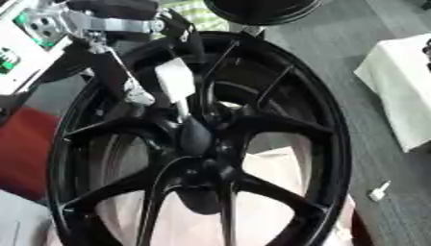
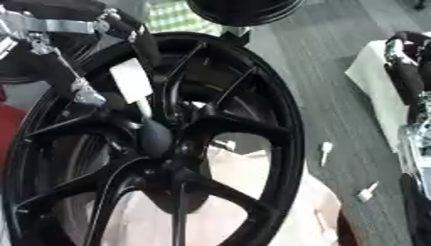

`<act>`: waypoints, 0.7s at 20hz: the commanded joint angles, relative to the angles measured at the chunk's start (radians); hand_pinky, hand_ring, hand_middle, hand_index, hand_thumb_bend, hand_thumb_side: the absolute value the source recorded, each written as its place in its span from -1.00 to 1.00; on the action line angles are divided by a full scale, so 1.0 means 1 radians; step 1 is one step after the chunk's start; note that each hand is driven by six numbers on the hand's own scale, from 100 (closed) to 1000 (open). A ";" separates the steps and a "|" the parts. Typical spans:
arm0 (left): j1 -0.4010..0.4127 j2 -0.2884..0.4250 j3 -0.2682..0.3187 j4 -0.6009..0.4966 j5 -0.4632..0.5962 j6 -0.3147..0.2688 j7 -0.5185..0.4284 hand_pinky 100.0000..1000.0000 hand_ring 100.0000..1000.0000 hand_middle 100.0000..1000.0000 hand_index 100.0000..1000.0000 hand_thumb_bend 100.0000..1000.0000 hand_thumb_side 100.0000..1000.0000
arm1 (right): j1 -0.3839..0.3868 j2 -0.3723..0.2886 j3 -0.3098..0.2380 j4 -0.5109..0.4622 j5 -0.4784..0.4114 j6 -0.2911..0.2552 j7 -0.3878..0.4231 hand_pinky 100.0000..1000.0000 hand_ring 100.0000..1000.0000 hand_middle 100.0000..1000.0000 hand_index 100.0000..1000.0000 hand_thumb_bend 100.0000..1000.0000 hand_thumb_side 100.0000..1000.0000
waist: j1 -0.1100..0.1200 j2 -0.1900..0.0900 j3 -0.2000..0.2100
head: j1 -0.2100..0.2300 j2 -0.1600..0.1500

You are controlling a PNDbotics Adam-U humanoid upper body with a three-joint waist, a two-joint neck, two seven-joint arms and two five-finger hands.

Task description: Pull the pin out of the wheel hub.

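A large black spoked wheel [image 1: 320,120] fills both views and stands tilted over a pale cloth. Its hub [image 1: 202,166] sits at the centre where the spokes meet. My left arm comes in from the upper left, and my left hand [image 1: 174,80], with a white plate on its back, is open around a white block that stands on a stem at the hub. At the right edge of the right eye view my right hand [image 2: 407,62] shows as a dark shape over a white cloth, away from the wheel.
A white-covered table [image 1: 400,91] stands to the right on the grey floor. Small white bits [image 2: 326,150] [image 1: 379,191] lie on the floor beside the wheel. Another black round thing [image 1: 261,9] is at the top, and something red [image 1: 21,144] at the left.
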 commanded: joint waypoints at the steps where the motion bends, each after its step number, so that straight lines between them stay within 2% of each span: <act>1: -0.013 0.023 0.022 0.007 -0.023 -0.249 -0.231 0.62 0.64 0.47 0.58 -0.29 -0.93 | -0.013 -0.031 0.002 -0.023 0.009 -0.001 0.005 0.74 0.69 0.07 0.50 -1.00 -0.01 | 0.007 -0.006 0.000 | 0.005 -0.014; 9: -0.012 0.018 0.042 0.035 -0.047 -0.256 -0.231 0.61 0.61 0.43 0.55 -0.42 -0.89 | -0.013 -0.031 0.009 -0.024 0.009 -0.002 0.012 0.74 0.69 0.07 0.50 -1.00 -0.01 | 0.007 -0.004 -0.001 | 0.009 -0.015; 14: -0.015 0.011 0.049 0.038 -0.022 -0.241 -0.231 0.57 0.56 0.33 0.52 -0.67 -0.86 | -0.013 -0.031 0.013 -0.022 0.011 -0.002 0.016 0.74 0.69 0.07 0.50 -1.00 -0.01 | 0.007 -0.003 -0.003 | 0.011 -0.015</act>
